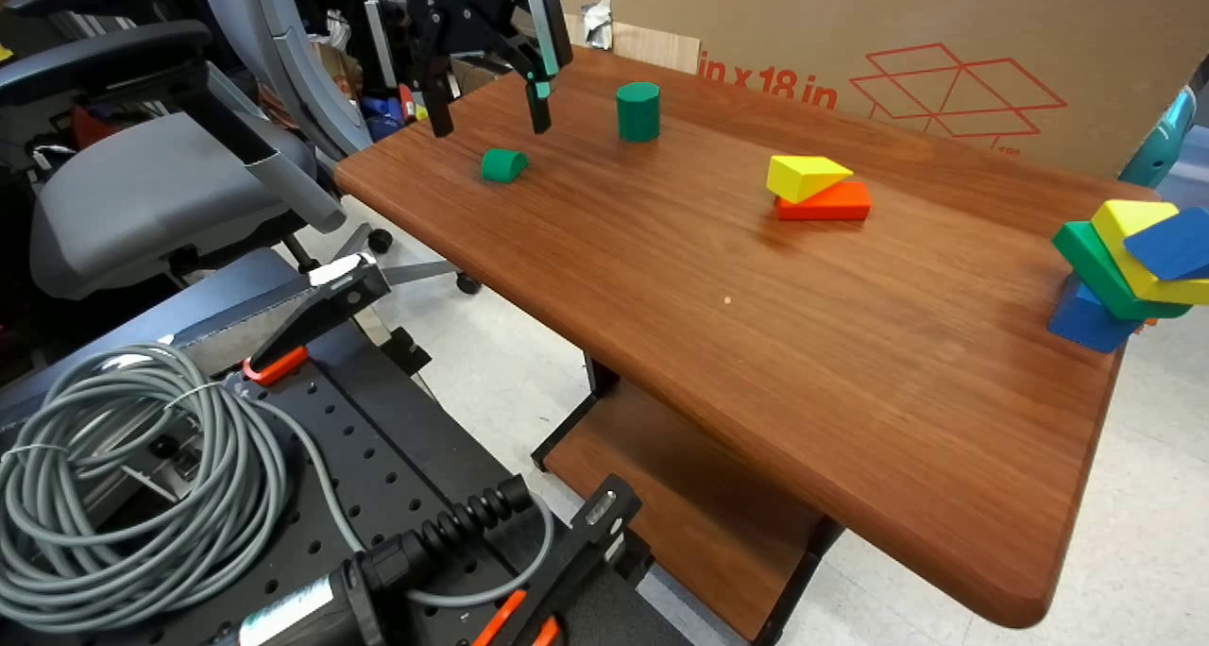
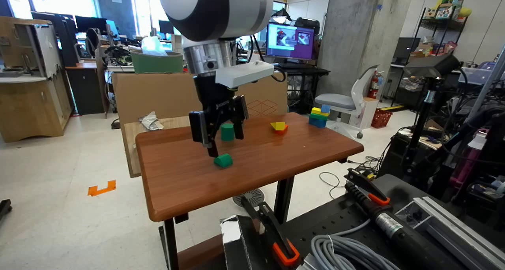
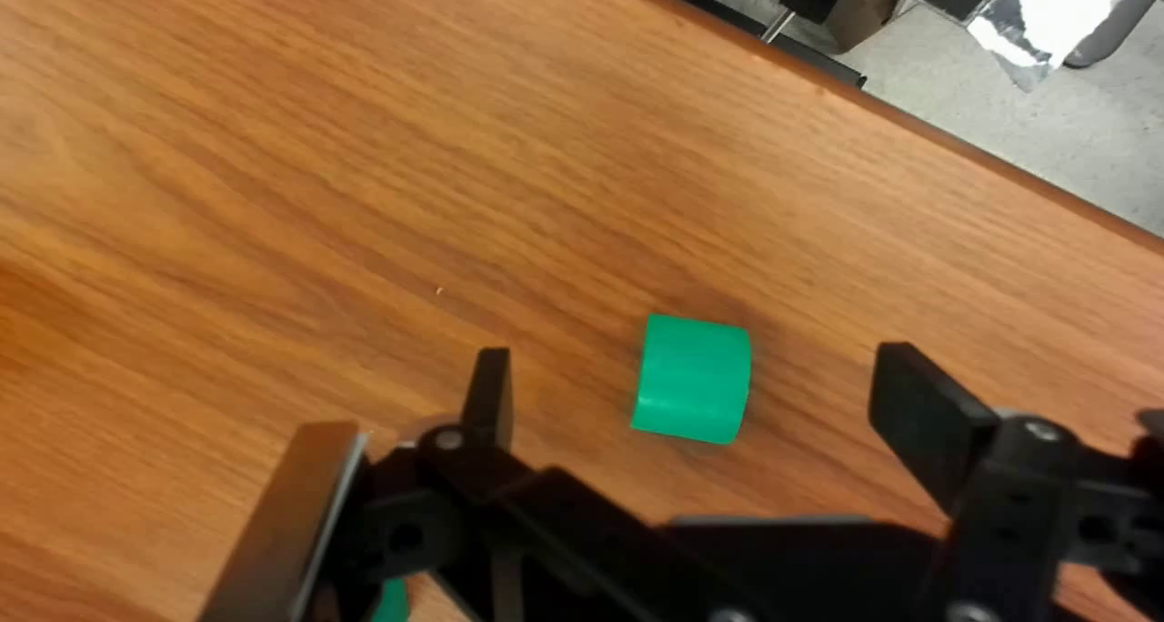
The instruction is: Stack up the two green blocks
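Above the worktop (image 1: 756, 344), lower the end effector (image 1: 490, 125) straight down, fingers spread and empty. Leave the upright green cylinder (image 1: 638, 113), standing apart, as probable base. Close once the half-round green block (image 3: 691, 379) lying below, centred between fingertips in the wrist view, is straddled.

I find the tabletop (image 1: 661, 268), centre of an exterior view, smooth, wood-grained and faintly glossy, and the cardboard (image 1: 784, 23) at upper right matt. The low green block (image 3: 693, 381), near centre of the wrist view, looks smooth and satin.
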You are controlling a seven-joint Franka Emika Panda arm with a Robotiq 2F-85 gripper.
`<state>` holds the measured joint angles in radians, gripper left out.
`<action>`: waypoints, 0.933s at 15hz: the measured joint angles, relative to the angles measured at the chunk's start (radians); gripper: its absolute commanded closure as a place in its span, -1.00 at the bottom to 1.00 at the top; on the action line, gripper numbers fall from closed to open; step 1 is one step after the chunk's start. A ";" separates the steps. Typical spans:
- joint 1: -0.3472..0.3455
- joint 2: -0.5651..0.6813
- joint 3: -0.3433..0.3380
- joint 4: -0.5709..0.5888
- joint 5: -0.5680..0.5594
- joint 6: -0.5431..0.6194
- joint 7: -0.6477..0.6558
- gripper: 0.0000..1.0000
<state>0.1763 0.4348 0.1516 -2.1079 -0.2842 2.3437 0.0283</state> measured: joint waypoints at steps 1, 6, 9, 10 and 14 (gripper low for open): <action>0.002 0.012 0.000 0.009 0.000 -0.002 0.000 -1.00; 0.018 0.069 -0.011 0.047 0.000 -0.009 0.000 -0.86; 0.022 0.097 -0.018 0.071 0.000 -0.014 0.000 -0.16; 0.022 0.106 -0.019 0.078 0.000 -0.019 0.000 0.02; 0.029 0.113 -0.016 0.111 0.004 -0.067 -0.004 0.59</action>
<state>0.2058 0.5477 0.1355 -1.9972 -0.2806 2.2765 0.0240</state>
